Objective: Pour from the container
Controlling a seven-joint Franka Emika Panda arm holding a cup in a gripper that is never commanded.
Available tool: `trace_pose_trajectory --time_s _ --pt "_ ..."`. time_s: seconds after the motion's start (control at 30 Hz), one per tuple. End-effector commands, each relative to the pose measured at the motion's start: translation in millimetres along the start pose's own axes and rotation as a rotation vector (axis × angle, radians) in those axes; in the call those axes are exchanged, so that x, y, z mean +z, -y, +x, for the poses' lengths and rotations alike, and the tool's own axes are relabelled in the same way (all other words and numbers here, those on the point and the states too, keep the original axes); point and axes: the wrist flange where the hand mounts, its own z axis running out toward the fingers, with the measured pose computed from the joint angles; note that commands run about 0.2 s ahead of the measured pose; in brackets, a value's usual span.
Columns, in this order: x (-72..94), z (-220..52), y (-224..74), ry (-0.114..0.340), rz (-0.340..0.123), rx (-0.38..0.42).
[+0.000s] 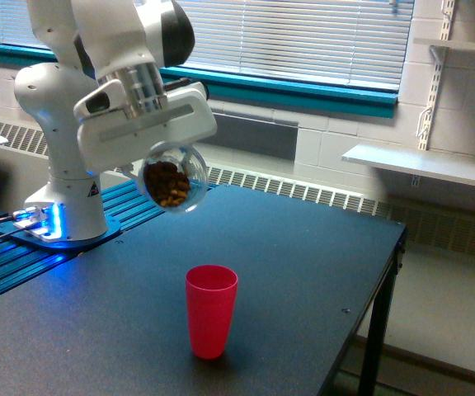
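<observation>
While clamped around it, the gripper holds the container tilted just beneath.

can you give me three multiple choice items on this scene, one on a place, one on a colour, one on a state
1. Where is the clear cup?
A. in the air, up and to the exterior view's left of the red cup
B. on the table
C. inside the red cup

2. What colour is the cup on the table?
A. blue
B. red
C. green

3. What is in the clear cup?
A. nothing
B. water
C. brown pieces

A: the pincer holds it clear of the table.
B: it is plainly red.
C: brown pieces show through the wall.
</observation>
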Motion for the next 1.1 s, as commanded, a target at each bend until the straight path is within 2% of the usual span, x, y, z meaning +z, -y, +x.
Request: trace_pose_trajectory --time_s 0.03,0.63,1.1 --pt "11.2 -1.7 7.8 0.022 -0.010 -0.050" --pt "47.3 -12.0 6.9 0.087 -0.060 -0.005" --pt "73.4 -27.0 8.5 0.157 -0.134 0.005"
